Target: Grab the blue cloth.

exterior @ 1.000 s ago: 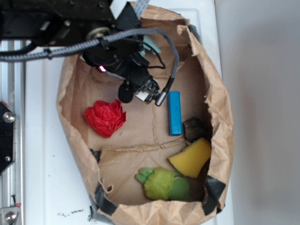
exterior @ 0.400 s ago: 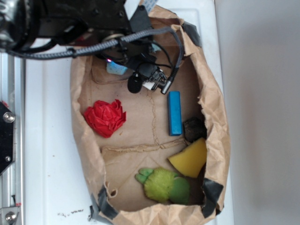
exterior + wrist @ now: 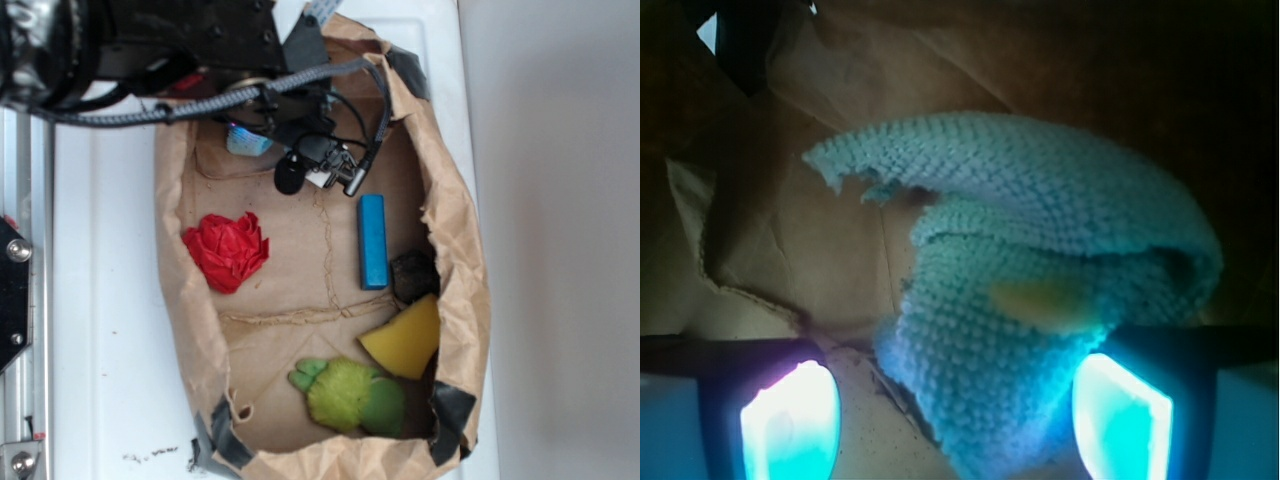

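Exterior view, bag: brown paper bag [image 3: 462, 250] lies opened on a white surface, its walls crumpled up around the contents.
Exterior view, arm: black arm reaches in from the top left; the gripper [image 3: 268, 130] sits deep in the bag's upper end, mostly hidden under its own body and a braided cable [image 3: 378, 110].
Exterior view, target: blue cloth [image 3: 246, 142] shows only as a pale sliver just under the arm, near the upper left wall.
Exterior view, neighbours: red paper ball [image 3: 227, 250] lies below the cloth, apart from it; bright-blue block [image 3: 372, 241], a dark lump [image 3: 412, 274], yellow sponge wedge [image 3: 408, 338] and green plush toy [image 3: 350, 394] lie further down, well clear.
Wrist view, target: blue cloth [image 3: 1040, 290] fills the middle, folded over, its yellowish spot [image 3: 1045, 302] facing the camera.
Wrist view, tool: the fingers [image 3: 790, 420] stand spread, one on each side, with the cloth's lower fold between them; nothing is clamped.
Progress: approach looks finished; closing and lifting remain.
Obstacles: paper wall sits close behind the cloth and could get pinched; the right pad seems nearly touching the terry, though I cannot be sure.
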Motion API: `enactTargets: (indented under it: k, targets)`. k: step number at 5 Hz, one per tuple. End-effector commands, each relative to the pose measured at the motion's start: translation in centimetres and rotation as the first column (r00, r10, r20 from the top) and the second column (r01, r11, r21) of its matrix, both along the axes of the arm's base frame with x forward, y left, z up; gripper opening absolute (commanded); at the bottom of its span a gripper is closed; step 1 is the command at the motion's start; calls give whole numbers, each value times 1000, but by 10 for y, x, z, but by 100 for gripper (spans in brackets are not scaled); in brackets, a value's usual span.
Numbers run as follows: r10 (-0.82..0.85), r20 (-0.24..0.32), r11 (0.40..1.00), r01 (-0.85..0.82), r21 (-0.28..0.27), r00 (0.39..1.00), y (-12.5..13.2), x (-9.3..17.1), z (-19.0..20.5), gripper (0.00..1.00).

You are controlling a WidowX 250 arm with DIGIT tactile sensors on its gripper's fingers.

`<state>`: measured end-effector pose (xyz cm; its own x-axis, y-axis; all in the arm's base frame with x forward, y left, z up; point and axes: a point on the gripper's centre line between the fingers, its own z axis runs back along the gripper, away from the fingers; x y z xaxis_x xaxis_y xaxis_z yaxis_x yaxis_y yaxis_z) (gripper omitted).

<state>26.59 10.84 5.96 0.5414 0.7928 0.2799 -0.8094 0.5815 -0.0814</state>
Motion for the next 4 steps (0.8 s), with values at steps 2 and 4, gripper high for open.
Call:
enactTargets:
  k: [2, 4]
  targets:
    - [21, 37, 996, -24, 85, 999, 6, 13, -7, 100]
    - [9, 45, 996, -13, 91, 999, 2, 13, -10, 0]
